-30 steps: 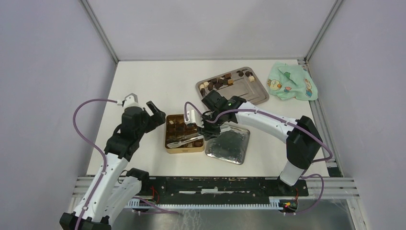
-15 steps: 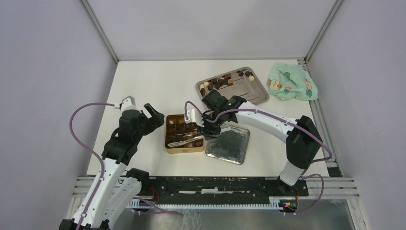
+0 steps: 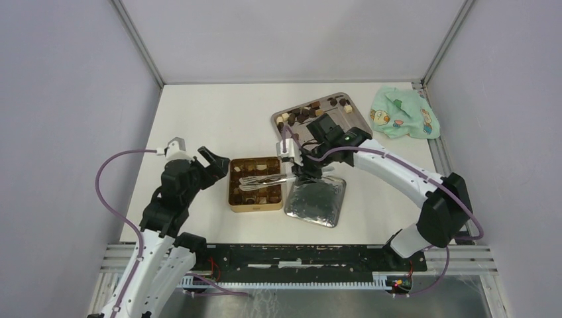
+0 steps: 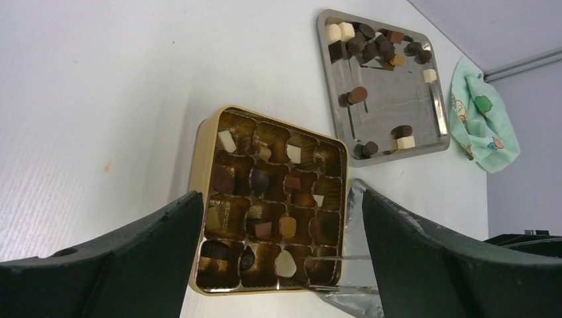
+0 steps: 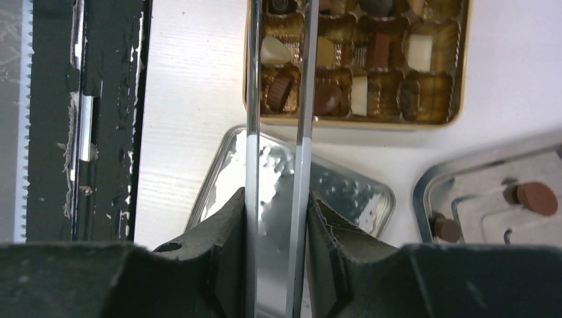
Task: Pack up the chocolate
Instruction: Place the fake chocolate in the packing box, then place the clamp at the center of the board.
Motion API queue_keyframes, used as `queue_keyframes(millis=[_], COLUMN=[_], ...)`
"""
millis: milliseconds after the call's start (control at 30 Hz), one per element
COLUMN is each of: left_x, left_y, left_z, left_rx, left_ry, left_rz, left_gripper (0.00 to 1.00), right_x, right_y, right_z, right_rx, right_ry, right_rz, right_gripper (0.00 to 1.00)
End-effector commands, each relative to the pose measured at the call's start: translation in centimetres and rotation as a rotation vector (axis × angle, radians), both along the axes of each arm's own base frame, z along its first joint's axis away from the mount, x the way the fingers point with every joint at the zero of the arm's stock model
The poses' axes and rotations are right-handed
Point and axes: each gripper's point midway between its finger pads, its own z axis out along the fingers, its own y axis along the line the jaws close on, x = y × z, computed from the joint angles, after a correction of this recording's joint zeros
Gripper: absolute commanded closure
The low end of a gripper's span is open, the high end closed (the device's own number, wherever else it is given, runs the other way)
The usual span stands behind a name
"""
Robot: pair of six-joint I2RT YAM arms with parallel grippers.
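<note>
Progress: past halfway by my read; most cells of the gold square gridded tin (image 3: 255,207) hold one of the bite-size chocolate pieces (image 4: 223,179), and a few cells look bare.
Left to do: plenty of loose pieces (image 4: 358,95) sit on the flat silver metal tray (image 4: 397,99), farther back on the white tabletop (image 3: 212,119), apart from the tin.
Right pincer (image 5: 276,218): clamped on the long silver tongs (image 5: 252,132), blades squeezed near parallel, tips out over the tin; I cannot tell if a piece is between the tips.
Left pincer (image 4: 278,199): spread wide, nothing in it, hovering just beside the tin on my left-arm side.
Chocolate: cubes and rounds in dark brown, light brown and cream-white; matte, hard-looking.
Tin: thin glossy metal, crinkled gold liner in a four-by-four grid.
Tongs: slim polished steel, mirror-bright.
Other: shiny dimpled silver lid (image 3: 318,202) just beside the tin, probably its cover; soft green printed cloth (image 3: 404,114) near the tray.
</note>
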Motion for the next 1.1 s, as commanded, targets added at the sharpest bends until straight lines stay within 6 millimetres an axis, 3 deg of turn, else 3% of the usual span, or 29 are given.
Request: queue_keyframes(millis=[0, 100, 267, 400, 567, 800, 1033, 1067], left_x=[0.6, 0.8, 1.0, 1.2, 1.6, 1.4, 1.1, 1.1], left_y=[-1.7, -2.7, -3.4, -3.7, -4.5, -5.6, -5.5, -5.5], left_z=[1.6, 1.3, -0.9, -0.8, -0.5, -0.9, -1.1, -1.1], left_rx=[-0.100, -0.134, -0.136, -0.122, -0.141, -0.177, -0.180, -0.178], left_ry=[-0.077, -0.093, -0.038, -0.035, -0.042, -0.047, -0.053, -0.054], left_rz=[-0.046, -0.090, -0.120, -0.143, -0.182, -0.231, -0.233, -0.235], left_gripper=[0.06, 0.07, 0.09, 0.11, 0.13, 0.15, 0.15, 0.15], right_x=[0.3, 2.1, 5.1, 7.6, 8.9, 8.9, 8.6, 8.7], right_y=[-2.0, -4.7, -9.8, -15.1, -20.6, -24.9, -27.0, -28.0], right_z=[2.0, 1.1, 0.1, -0.8, -3.1, -5.1, -6.0, -6.1], right_rx=[0.128, 0.155, 0.174, 0.178, 0.096, -0.044, -0.106, -0.114], right_ry=[-0.020, -0.032, -0.070, -0.085, -0.122, -0.161, -0.168, -0.167], right_rz=[-0.002, -0.118, -0.349, -0.602, -0.826, -0.956, -0.999, -1.031], right_gripper=[0.63, 0.63, 0.63, 0.63, 0.62, 0.65, 0.66, 0.66])
